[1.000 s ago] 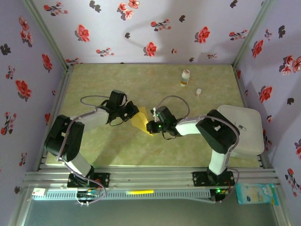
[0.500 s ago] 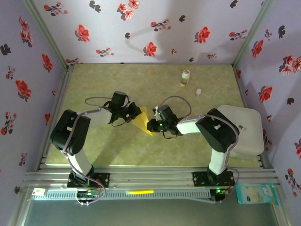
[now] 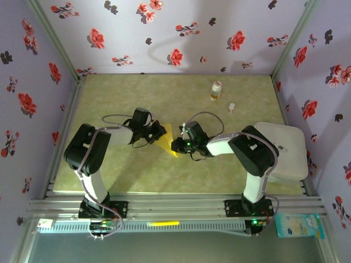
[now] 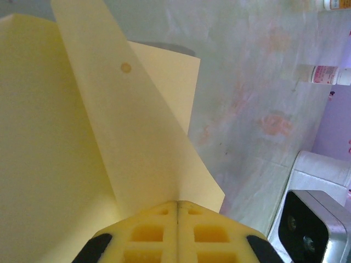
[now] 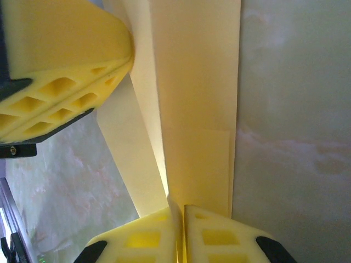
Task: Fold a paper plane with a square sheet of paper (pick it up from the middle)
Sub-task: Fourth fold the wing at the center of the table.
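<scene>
**STATUS: FOLDING IN PROGRESS, SHEET BETWEEN THE JAWS OF BOTH GRIPPERS**

Location of workpiece: the square sheet of paper (image 3: 168,141) is at the middle of the desk (image 3: 126,170), between the two arms. The left gripper (image 3: 157,132) meets it from the left and the right gripper (image 3: 176,146) from the right.

Gripper state: in the left wrist view, the left gripper (image 4: 176,207) has its jaws pressed together on the sheet (image 4: 82,142), with no gap between the fingertips. In the right wrist view, the right gripper (image 5: 183,211) has its jaws slightly apart around an edge of the sheet (image 5: 192,82), and the left gripper (image 5: 66,66) pinches the far side.

Completed, as judged from the views: the sheet is picked up and is no longer a flat square. Overlapping layers and at least one long turned-over flap are visible.

Outstanding, as judged: no sharp nose, centre crease or matched wings can be made out. The remaining folds and the final pressing of creases are therefore not yet done. Progress is estimated as early to middle.

Note: a small bottle (image 3: 216,90) stands well apart at the far side of the desk.
</scene>
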